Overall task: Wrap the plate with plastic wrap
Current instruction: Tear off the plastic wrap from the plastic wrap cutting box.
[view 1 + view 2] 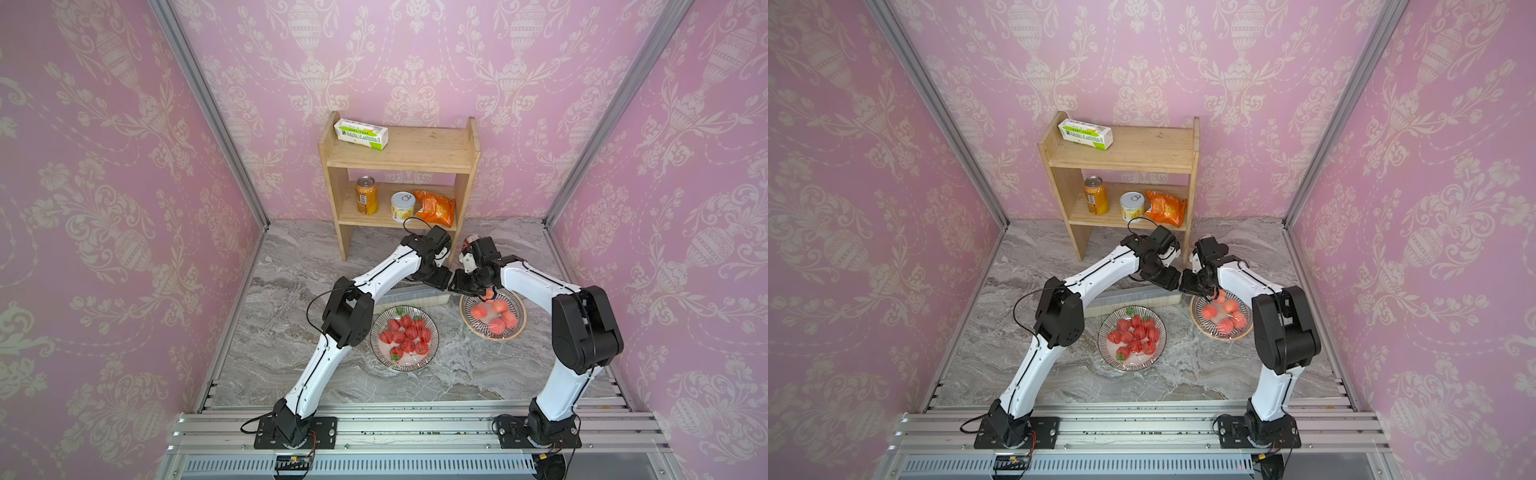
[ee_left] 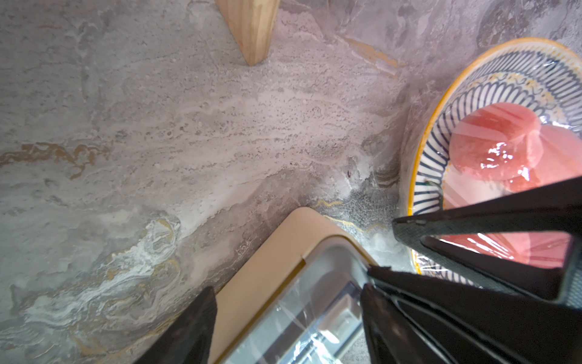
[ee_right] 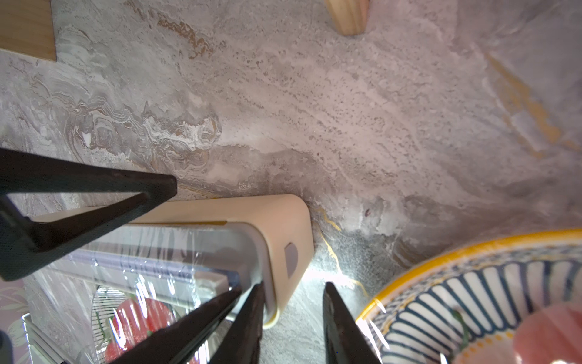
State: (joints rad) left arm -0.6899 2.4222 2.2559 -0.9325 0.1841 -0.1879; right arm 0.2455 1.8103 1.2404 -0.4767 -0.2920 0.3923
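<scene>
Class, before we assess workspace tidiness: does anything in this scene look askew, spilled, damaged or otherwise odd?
Nothing is spilled or broken. Two small things stand out: the white-and-green carton lies flat and skewed at one end of the shelf, on its top board, and crinkled plastic wrap lies across the lid of the dispenser box.

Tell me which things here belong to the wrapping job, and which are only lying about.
Job: plastic wrap dispenser box, peach plate, strawberry plate.
Lying about: wooden shelf, white-and-green carton, orange can, tin, orange snack bag.
</scene>
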